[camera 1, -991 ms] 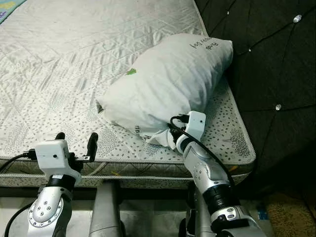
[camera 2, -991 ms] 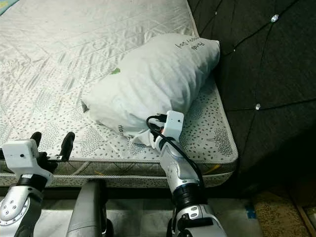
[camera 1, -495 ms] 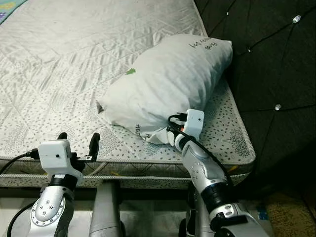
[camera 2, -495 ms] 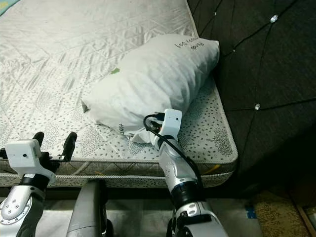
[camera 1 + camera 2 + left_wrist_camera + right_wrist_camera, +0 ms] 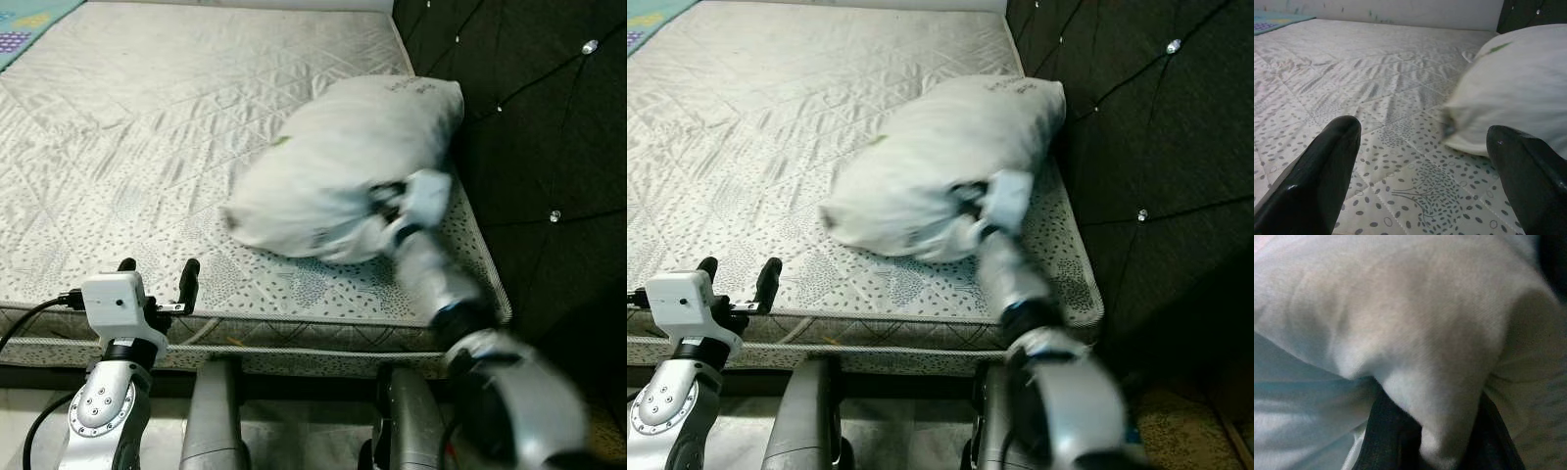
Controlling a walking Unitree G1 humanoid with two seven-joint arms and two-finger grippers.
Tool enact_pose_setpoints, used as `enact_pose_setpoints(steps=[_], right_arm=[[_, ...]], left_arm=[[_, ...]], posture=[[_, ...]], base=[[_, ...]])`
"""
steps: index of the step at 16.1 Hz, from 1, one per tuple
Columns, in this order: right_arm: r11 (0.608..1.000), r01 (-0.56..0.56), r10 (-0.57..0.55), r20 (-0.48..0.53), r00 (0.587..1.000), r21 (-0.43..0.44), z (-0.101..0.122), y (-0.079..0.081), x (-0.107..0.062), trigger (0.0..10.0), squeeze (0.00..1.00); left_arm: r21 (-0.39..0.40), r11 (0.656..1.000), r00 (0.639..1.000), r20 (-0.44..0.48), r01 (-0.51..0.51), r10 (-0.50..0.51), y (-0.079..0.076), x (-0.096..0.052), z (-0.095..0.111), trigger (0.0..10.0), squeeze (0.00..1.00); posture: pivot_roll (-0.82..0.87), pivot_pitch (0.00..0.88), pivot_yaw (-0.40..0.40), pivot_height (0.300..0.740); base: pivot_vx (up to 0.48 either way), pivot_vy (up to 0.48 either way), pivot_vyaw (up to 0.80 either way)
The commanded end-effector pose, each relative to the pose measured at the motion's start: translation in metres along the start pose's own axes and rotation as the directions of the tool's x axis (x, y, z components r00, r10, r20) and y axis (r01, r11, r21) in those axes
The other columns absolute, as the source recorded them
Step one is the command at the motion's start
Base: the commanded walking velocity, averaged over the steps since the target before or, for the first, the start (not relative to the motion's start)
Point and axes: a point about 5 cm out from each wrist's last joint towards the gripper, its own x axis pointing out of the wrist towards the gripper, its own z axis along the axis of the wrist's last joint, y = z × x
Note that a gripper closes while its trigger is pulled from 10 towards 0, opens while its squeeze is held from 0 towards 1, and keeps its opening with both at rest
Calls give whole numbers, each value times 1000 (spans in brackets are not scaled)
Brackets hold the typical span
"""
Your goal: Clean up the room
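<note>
the white pillow point(image 5: 338, 166) lies right of centre in the left eye view, on the far right part of the mattress point(image 5: 147, 147), its upper end touching the dark tufted headboard point(image 5: 529, 127) that runs down the right side of the frame. it is blurred, as is the arm beside it. faint print shows near its top end and a small green mark on its left flank.

the right gripper point(image 5: 377, 211) sits at the pillow's lower right corner, just right of centre in the frame, with its white wrist block and silver forearm slanting down toward the lower right. in the right wrist view a fold of the pillow's white cloth point(image 5: 1444, 406) runs down between the two black fingers point(image 5: 1386, 435), so the claw is clamped on that corner.

the left gripper point(image 5: 157, 284) hovers in the lower left of the left eye view, above the near edge of the mattress, well apart from the pillow. its two black fingers point(image 5: 1317, 171) stand wide apart with nothing between them; in the left wrist view they frame the dotted, quilted mattress cover, with the pillow beyond.

the mattress cover is pale grey with a speckled tree pattern. a strip of teal, patterned fabric point(image 5: 29, 18) shows at the upper left corner of the frame.
</note>
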Motion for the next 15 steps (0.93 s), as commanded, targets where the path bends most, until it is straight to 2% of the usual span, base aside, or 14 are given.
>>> enact_pose_setpoints(steps=[1, 3, 4, 5, 8, 9, 10, 12, 13, 15], right_arm=[[1000, 23, -25, 190, 981, 11, 55, -11, 4, 0, 0], [999, 20, -9, 232, 973, -47, 82, -25, 5, 0, 0], [998, 18, -4, 234, 972, -57, 85, -27, 5, 0, 0], [995, -5, 29, 230, 973, -105, 91, -34, 4, 0, 0], [993, -18, 41, 199, 979, -117, 101, -60, 0, 0, 0], [991, -25, 52, 202, 978, -131, 102, -63, 0, 0, 0], [991, -36, 61, 191, 980, -132, 98, -70, -2, 0, 0], [991, -27, 49, 164, 985, -133, 81, -84, -6, 0, 0], [996, -12, 25, 156, 987, -85, 67, -95, -9, 0, 0], [999, -9, 14, 171, 985, -31, 51, -104, -15, 0, 0]], left_arm=[[11, 1000, 1000, -3, -6, 6, 2, -1, -2, 10000, 0], [11, 1000, 1000, -3, -8, 8, 1, -1, -2, 10000, 0], [12, 1000, 1000, -3, -8, 8, 1, -1, -2, 10000, 0], [14, 1000, 1000, -7, -6, 6, 1, -2, -3, 10000, 0], [19, 1000, 1000, -6, 5, -5, 1, -1, -2, 10000, 0], [22, 1000, 1000, -5, 9, -9, 1, 0, -2, 10000, 0], [63, 997, 999, 7, 45, -46, -3, 0, 0, 10000, 0], [63, 996, 998, 13, 56, -57, -7, -1, 0, 10000, 0], [54, 998, 999, 14, 45, -46, -8, -1, 0, 10000, 0], [49, 998, 999, 14, 47, -48, -9, 0, 0, 10000, 0]], posture=[[106, 53, -21, 537], [106, 53, -21, 537], [111, 60, -18, 537], [111, 62, -16, 537], [110, 70, -3, 537], [106, 71, 0, 537], [100, 69, -3, 537], [90, 67, -13, 537], [87, 66, -13, 537], [77, 71, 2, 537]], base=[[0, 0, 0], [0, 0, 0], [0, 0, 0], [0, 0, 0], [0, 0, 0], [0, 0, 0], [0, 0, 0], [0, 0, 0], [0, 0, 0], [0, 0, 0]])
